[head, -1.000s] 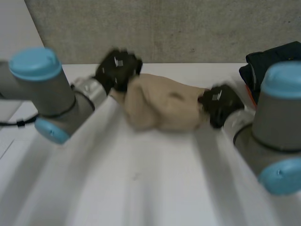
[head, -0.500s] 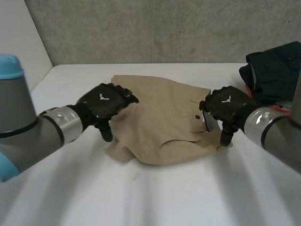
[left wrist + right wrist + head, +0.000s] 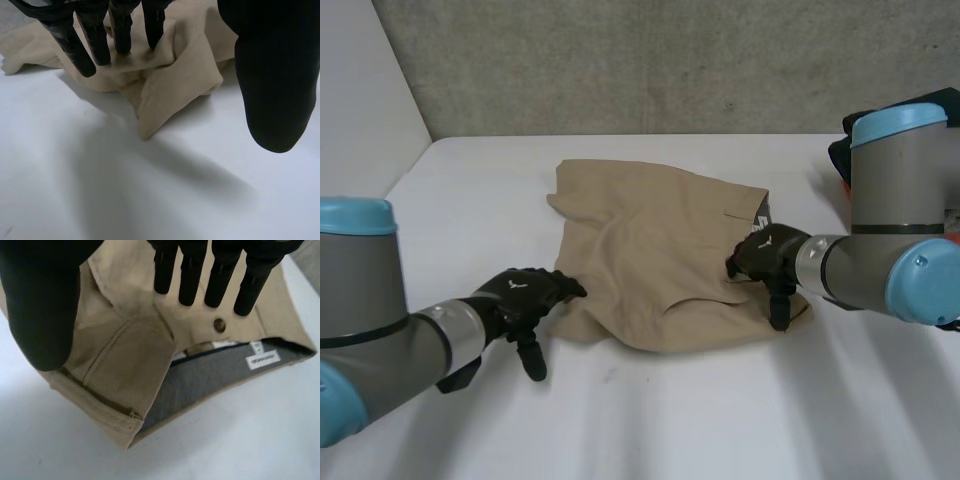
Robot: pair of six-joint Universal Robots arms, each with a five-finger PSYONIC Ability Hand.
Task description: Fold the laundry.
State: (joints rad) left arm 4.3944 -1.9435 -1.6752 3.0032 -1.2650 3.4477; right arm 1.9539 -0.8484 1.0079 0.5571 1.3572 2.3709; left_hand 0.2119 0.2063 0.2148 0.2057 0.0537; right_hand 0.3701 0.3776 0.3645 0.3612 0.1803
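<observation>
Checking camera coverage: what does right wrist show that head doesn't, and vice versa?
Right wrist adds: a button, grey lining and a white label near the right hand. Head adds: the left hand, open at the near edge of the shorts, and dark clothes behind the right arm. Both: shorts, right hand, white table.

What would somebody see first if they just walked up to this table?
Most likely the crumpled tan shorts lying in the middle of the white table. Next come the two black robot hands. The left hand is open with its fingertips at the shorts' near left corner. The right hand is open over the end where a button and a grey lining show.
</observation>
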